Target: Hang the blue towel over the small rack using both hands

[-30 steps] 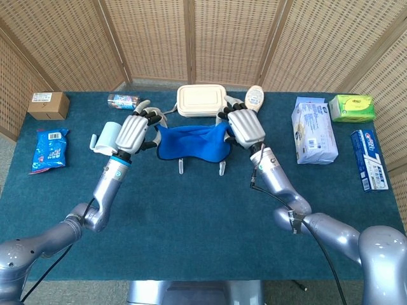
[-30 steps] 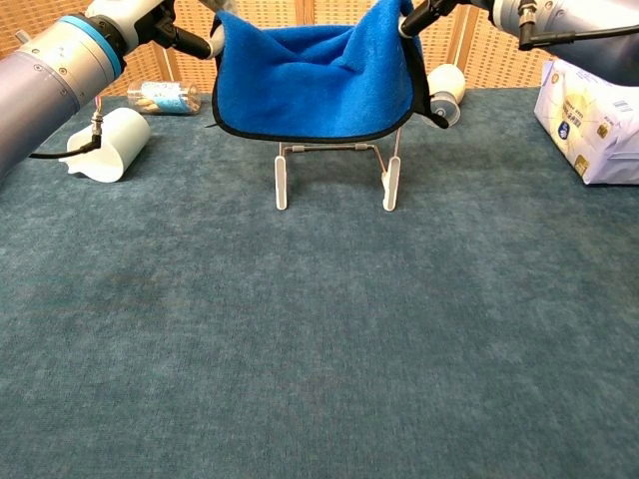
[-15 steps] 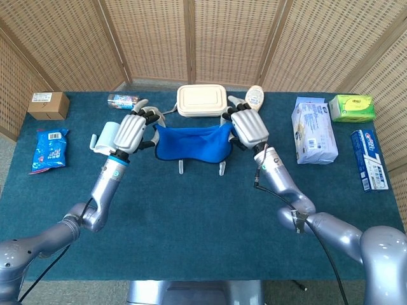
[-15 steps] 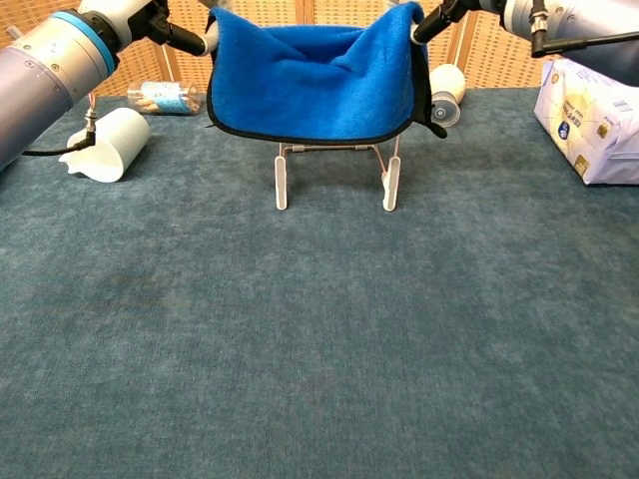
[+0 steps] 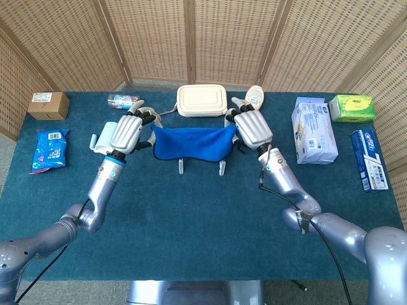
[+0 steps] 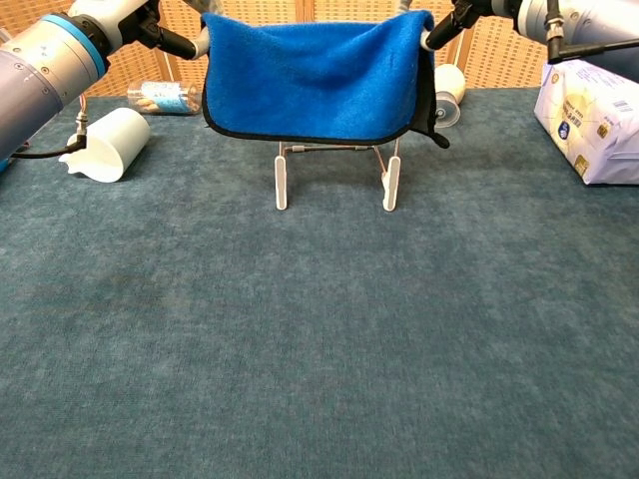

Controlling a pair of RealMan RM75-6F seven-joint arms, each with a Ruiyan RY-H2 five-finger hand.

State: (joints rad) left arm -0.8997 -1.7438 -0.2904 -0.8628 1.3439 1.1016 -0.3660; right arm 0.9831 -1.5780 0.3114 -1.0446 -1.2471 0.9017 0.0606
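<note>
The blue towel [image 6: 315, 75] hangs stretched between my two hands, just above the small rack [image 6: 334, 175], whose white legs stand on the teal worktop [image 6: 319, 339]. My left hand [image 5: 124, 132] pinches its left corner, my right hand [image 5: 252, 127] its right corner. A white cup [image 6: 108, 143] lies on its side nearby, left of the rack.

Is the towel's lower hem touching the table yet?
Apart. The chest view shows the blue towel's hem hanging above the table, with the rack's legs visible below it.
</note>
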